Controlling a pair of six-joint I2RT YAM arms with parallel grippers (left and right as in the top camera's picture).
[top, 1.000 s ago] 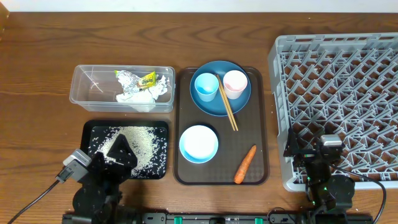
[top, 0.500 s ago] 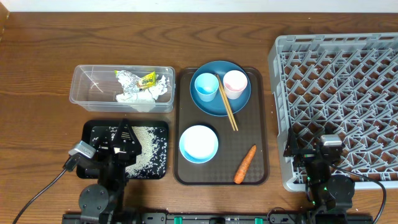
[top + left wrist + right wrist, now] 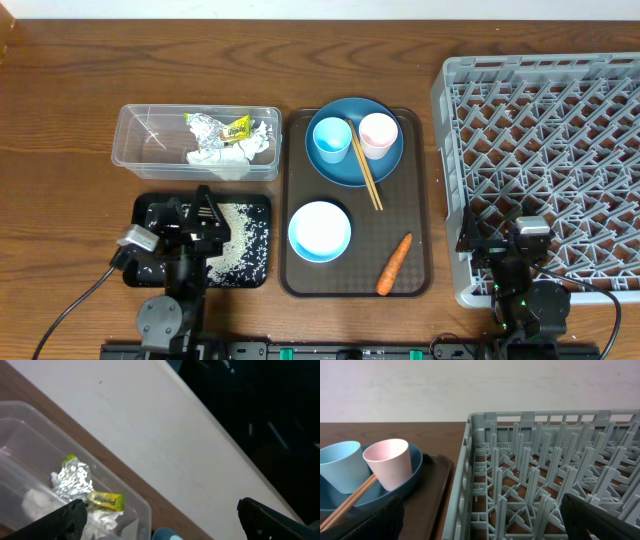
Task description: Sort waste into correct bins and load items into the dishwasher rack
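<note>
- grey dishwasher rack [image 3: 545, 140] sat on the right, right gripper [image 3: 480, 517] at its near left corner, fingers wide apart
- brown serving tray [image 3: 400, 215] carried the blue plate [image 3: 340, 172] with both cups [image 3: 331, 140] and the chopsticks [image 3: 366, 170], plus the bowl [image 3: 320, 230] and a carrot [image 3: 394, 264]
- clear tub [image 3: 130, 140] held the napkins [image 3: 225, 152] and the foil wrapper [image 3: 210, 127]
- black tray [image 3: 250, 200] had the rice [image 3: 240, 230], left gripper [image 3: 198, 208] over it, fingers spread, gripping nothing
</note>
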